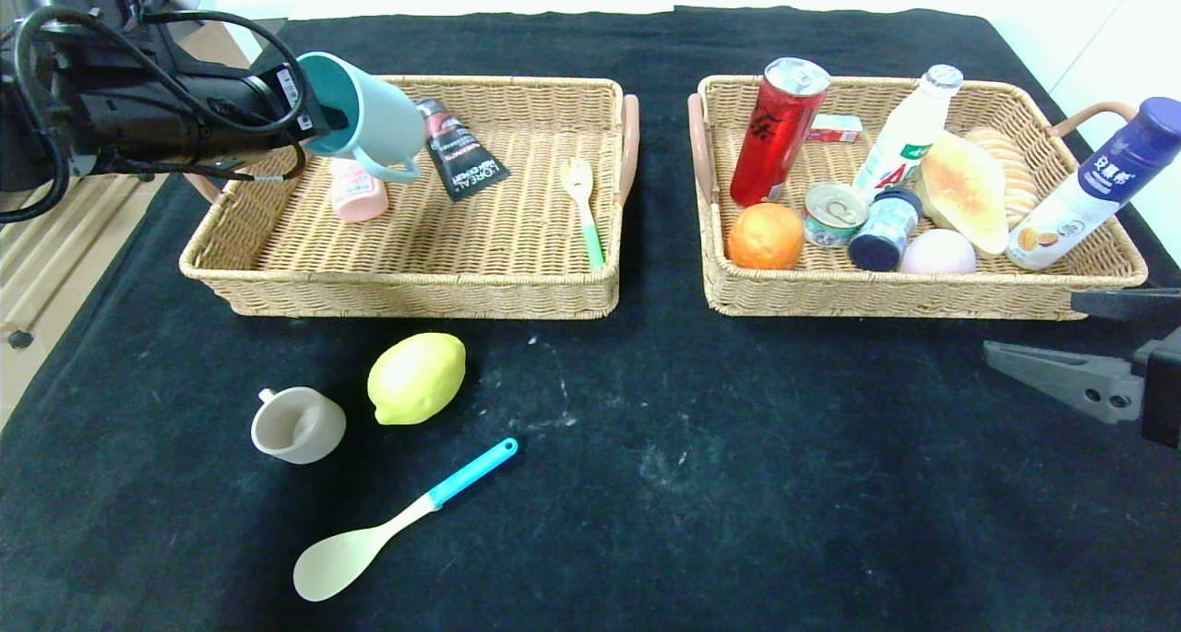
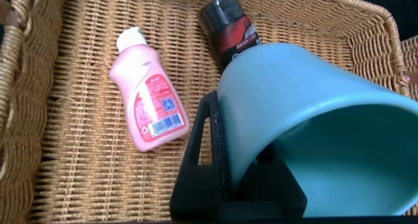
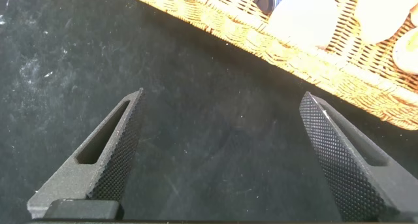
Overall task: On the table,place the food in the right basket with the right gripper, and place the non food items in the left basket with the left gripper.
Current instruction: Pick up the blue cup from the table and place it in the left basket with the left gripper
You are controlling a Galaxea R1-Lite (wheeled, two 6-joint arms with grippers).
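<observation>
A black cloth covers the table [image 1: 646, 447], and two wicker baskets stand side by side on its far half. The left basket [image 1: 415, 281] holds a pink lotion bottle [image 1: 358, 192], a black L'Oréal tube [image 1: 459, 149] and a fork with a green handle [image 1: 583, 209]; the right basket [image 1: 923, 291] is crowded with a red can [image 1: 775, 134], a white drink bottle [image 1: 909, 129], a blue-capped bottle [image 1: 1089, 184], bread [image 1: 964, 194], an orange [image 1: 765, 236], a small tin [image 1: 834, 213] and a pale pink ball-shaped item [image 1: 936, 253]. The left gripper [image 1: 309, 120] hangs over the far left corner of the left basket, clamped on the rim of a teal mug [image 1: 374, 120] — one finger inside the mouth, one outside — so the mug juts sideways from the hand, tilted with its handle down, above the lotion bottle and just beside the tube. In the left wrist view the mug [image 2: 313, 119] fills the space before the fingers [image 2: 202, 152], the pink bottle [image 2: 147, 106] lying flat on the weave below. The right gripper [image 1: 1061, 378] sits low at the table's right edge, near the front of the right basket, its jaws spread wide and holding nothing. On the bare cloth before the left basket lie a lemon [image 1: 417, 377], a small beige cup [image 1: 297, 424] on its side just beside it, and nearer still a beige spoon with a blue handle [image 1: 397, 521] — all well apart from both grippers.
</observation>
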